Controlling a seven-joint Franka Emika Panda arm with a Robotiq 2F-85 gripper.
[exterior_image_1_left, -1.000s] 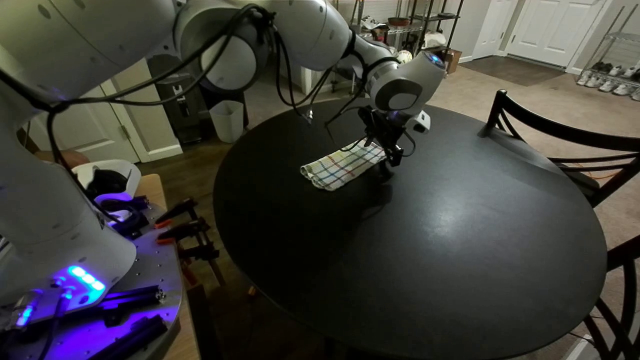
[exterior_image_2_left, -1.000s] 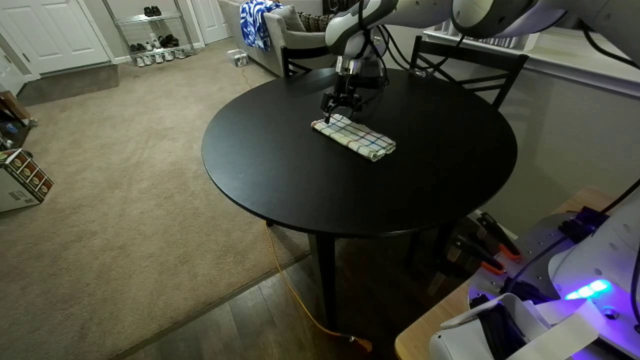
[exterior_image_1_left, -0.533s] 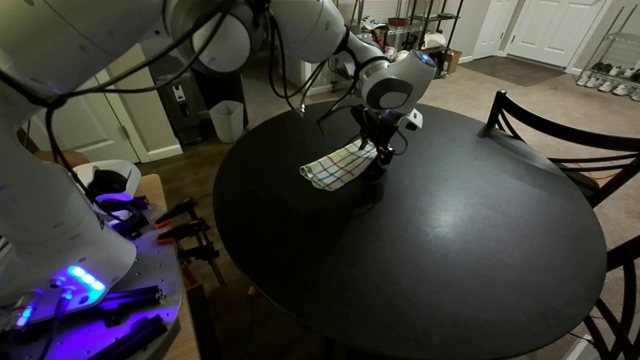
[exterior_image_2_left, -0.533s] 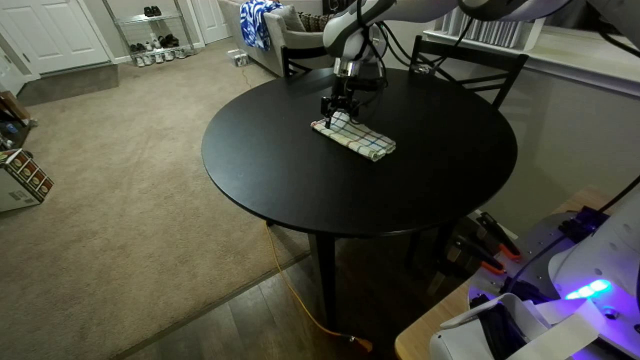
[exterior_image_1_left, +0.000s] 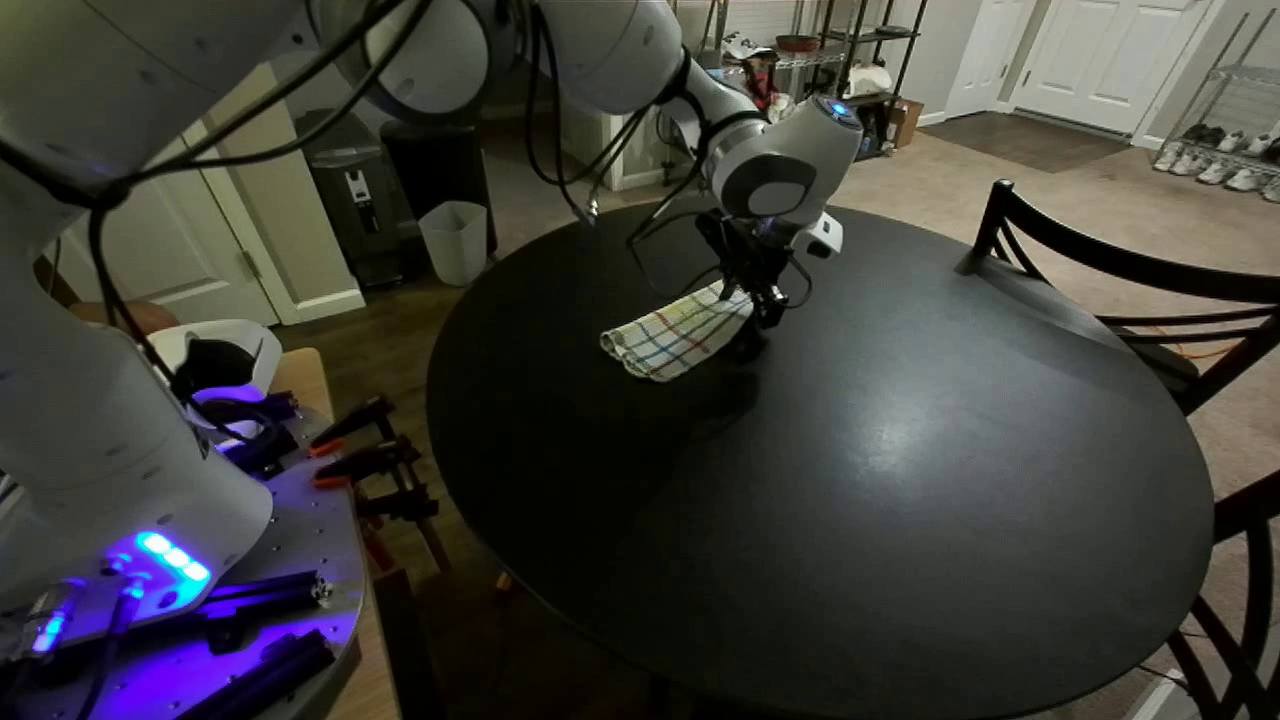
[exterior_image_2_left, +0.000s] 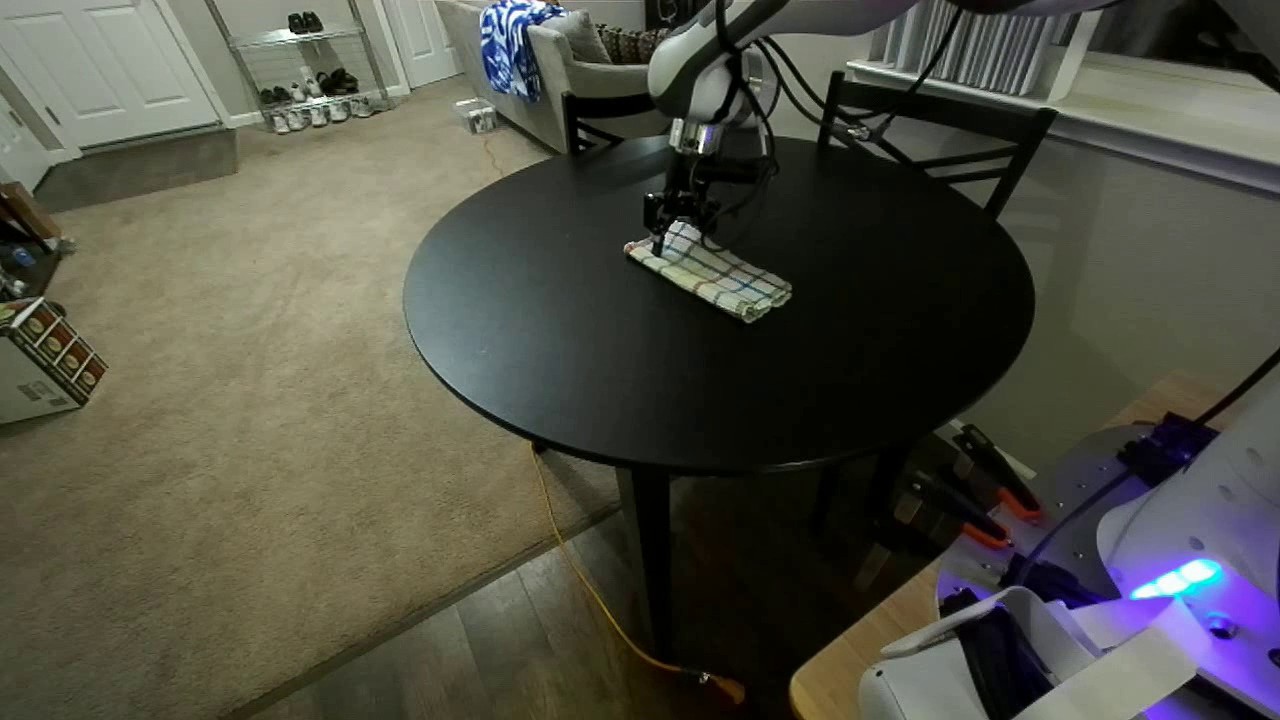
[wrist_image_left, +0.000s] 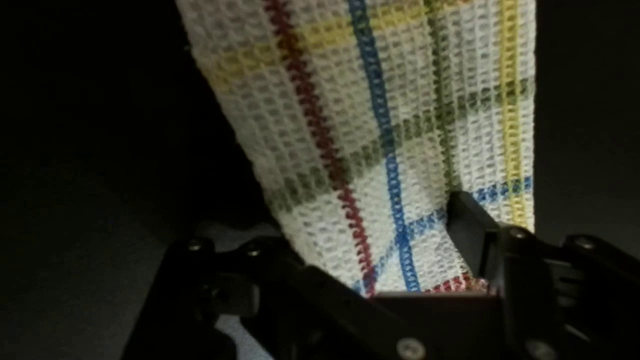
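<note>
A white robot arm (exterior_image_1_left: 605, 60) bends over a round black table (exterior_image_1_left: 880, 540), its dark gripper (exterior_image_1_left: 748, 306) at the far end of a white checked cloth (exterior_image_1_left: 680, 336) — striped in red, blue and yellow. Blue lights (exterior_image_1_left: 172, 556) glow on the arm's base (exterior_image_1_left: 110, 430) at lower left, with black-and-orange clamps (exterior_image_1_left: 366, 461) nearby. Black chairs (exterior_image_1_left: 1130, 265) stand at right, and in the background shoes (exterior_image_1_left: 1214, 172) line a rack (exterior_image_1_left: 1245, 73).
</note>
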